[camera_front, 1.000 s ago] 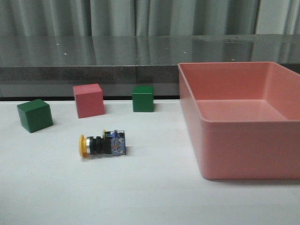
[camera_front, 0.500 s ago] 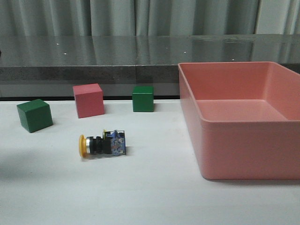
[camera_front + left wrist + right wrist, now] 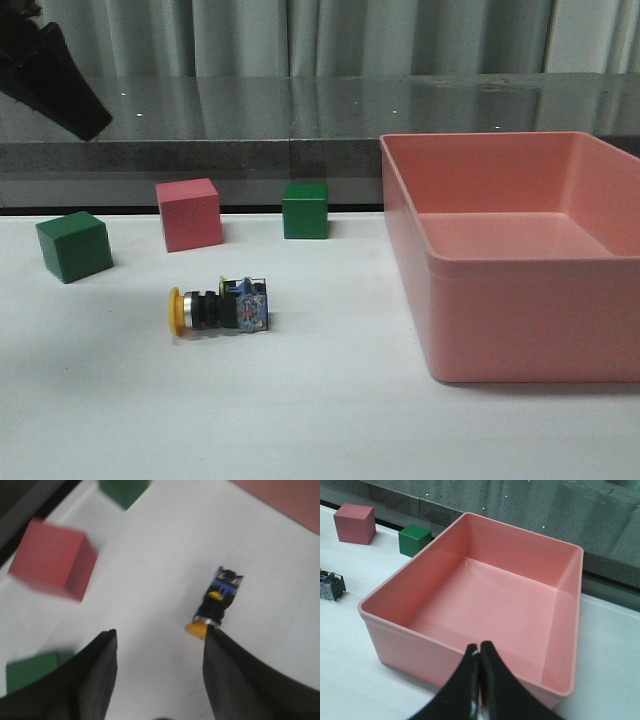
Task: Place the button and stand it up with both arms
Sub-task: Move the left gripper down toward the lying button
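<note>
The button (image 3: 220,308) lies on its side on the white table, its yellow cap pointing left and its bluish base block right. From the left wrist it shows as the button (image 3: 217,602), just beyond my right-hand fingertip. My left gripper (image 3: 160,632) is open and empty, hovering above the table. In the front view only a dark part of the left arm (image 3: 55,85) shows at the upper left. My right gripper (image 3: 479,647) is shut with nothing in it, above the near wall of the pink bin (image 3: 445,655). The button's base (image 3: 331,586) peeks in at that view's edge.
A large pink bin (image 3: 520,330) fills the table's right side. Behind the button stand a pink cube (image 3: 188,214), a green cube (image 3: 305,210) and, further left, another green cube (image 3: 73,246). A dark ledge runs along the back.
The left arm has come into the front view at the upper left, where nothing showed before. The button and cubes have not moved.
</note>
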You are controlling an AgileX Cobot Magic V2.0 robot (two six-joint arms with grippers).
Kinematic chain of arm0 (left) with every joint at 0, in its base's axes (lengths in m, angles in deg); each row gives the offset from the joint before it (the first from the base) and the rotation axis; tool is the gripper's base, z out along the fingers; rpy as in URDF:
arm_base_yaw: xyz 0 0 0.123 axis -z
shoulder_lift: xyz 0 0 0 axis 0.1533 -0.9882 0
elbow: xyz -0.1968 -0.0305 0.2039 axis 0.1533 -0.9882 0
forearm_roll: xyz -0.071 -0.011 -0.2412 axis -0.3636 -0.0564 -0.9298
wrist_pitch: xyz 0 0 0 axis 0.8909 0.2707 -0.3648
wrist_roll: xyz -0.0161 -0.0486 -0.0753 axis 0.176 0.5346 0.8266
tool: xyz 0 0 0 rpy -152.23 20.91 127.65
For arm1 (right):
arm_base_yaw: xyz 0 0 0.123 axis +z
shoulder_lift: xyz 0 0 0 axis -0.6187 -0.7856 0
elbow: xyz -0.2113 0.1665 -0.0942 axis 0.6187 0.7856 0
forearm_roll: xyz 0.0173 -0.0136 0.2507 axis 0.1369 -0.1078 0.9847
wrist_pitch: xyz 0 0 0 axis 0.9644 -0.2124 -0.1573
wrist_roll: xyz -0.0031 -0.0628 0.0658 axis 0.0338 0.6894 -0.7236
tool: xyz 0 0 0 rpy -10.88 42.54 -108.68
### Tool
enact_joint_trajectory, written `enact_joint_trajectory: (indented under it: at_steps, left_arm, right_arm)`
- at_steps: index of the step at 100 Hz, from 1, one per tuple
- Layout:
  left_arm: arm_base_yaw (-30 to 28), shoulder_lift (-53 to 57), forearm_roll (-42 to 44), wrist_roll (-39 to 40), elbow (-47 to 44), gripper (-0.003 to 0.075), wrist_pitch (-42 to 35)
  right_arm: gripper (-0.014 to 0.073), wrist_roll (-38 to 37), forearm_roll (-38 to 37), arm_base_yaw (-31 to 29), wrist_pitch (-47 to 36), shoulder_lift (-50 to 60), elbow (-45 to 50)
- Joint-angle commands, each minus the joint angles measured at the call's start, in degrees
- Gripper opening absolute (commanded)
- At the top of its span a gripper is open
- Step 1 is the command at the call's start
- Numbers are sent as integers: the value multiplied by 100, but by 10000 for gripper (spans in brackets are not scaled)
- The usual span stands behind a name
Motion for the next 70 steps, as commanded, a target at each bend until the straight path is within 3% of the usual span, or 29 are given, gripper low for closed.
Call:
enact_joint_trajectory:
  at_steps: [1,27,51,70]
  left_arm:
    - [-50,42,-1281,-1661,188,364,340]
    - [-678,-762,-2962,-3714,179,364,1752]
    - [-758,-1490,-3287,-4478,122,365,1877]
    - [-652,-1755,-3491,-4374,122,365,1877]
  right_arm:
    - [-60,7,72,-26,-370,-33,-153]
    - [-60,7,72,-26,-370,-33,-153]
    - [-60,7,72,-26,-376,-33,-153]
    - [-60,7,72,-26,-376,-33,-153]
